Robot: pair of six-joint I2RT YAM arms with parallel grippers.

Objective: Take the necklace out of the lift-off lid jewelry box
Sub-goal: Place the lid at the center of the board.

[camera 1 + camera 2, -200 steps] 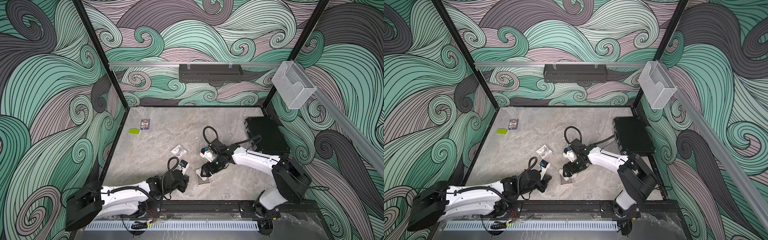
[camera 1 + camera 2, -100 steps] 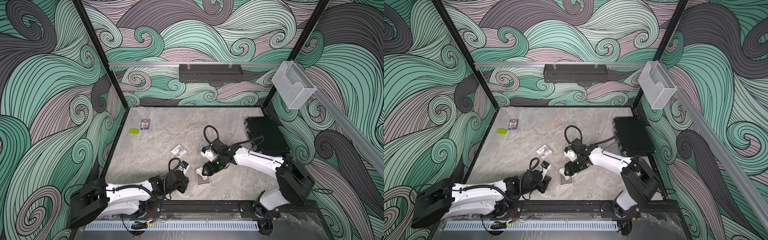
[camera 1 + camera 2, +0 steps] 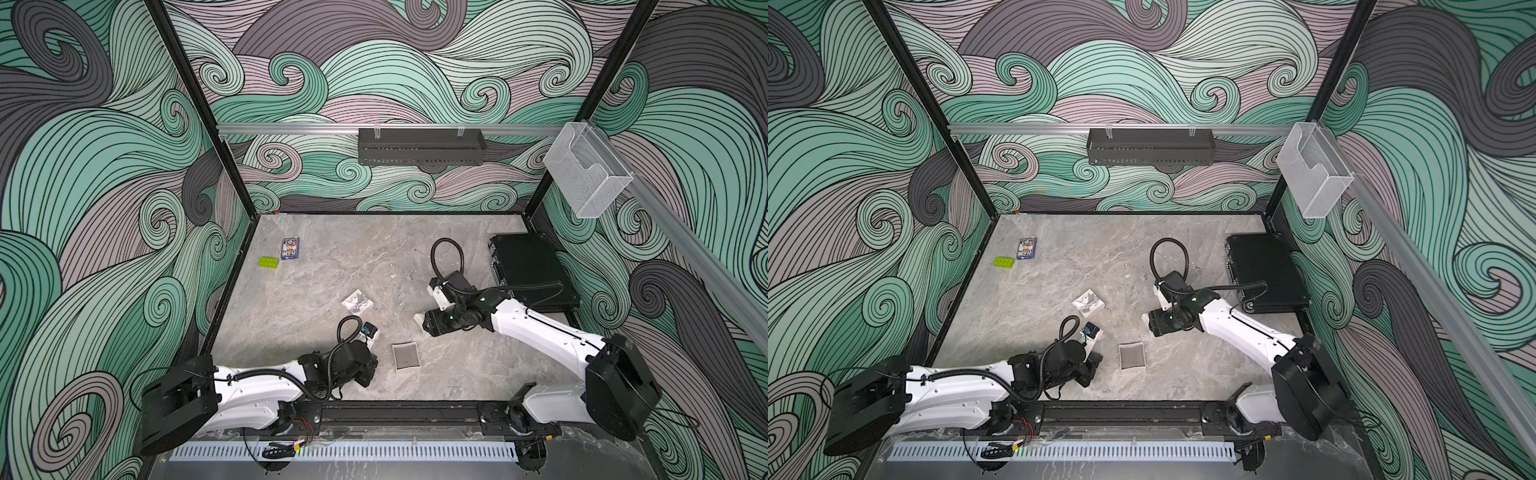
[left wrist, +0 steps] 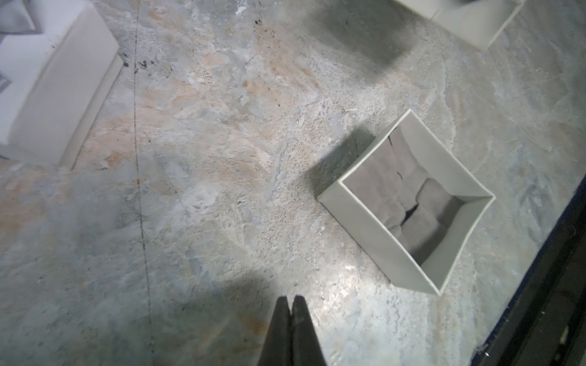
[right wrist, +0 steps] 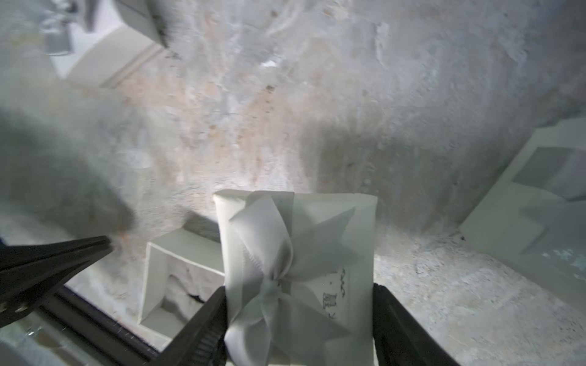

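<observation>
Two tools in frame. The left tool [image 4: 290, 301] is nearest the front rail, its black tapered fingers pressed together with nothing between them, low over the mottled grey stone-look surface [image 4: 206, 190].

Just beyond it sits the jewelry box [image 4: 374, 234], base only. It is square, with matte white card walls and an open top. The grey velvety lining [image 4: 390, 177] is crumpled and has a dark slit. The necklace cannot be made out in the lining in any view.

The right tool [image 5: 299, 290] comes next, apart from the base. Its fingers clamp opposite sides of the lid [image 5: 298, 240], which is white and flat, with a satin ribbon bow across it. The bow partly hides some small print.

A second ago this tool stood tight over the box. Now it is drawn back and to the right, and the base is fully exposed. The left tool is much as before.

Farther off:
- a second white bowed box [image 3: 357, 301]
- a green studded brick [image 3: 268, 262]
- a card pack [image 3: 290, 248]
- a black hard case [image 3: 532, 270], far right

The right wrist view is blurred, and the lid's lower edge is cut off there.
</observation>
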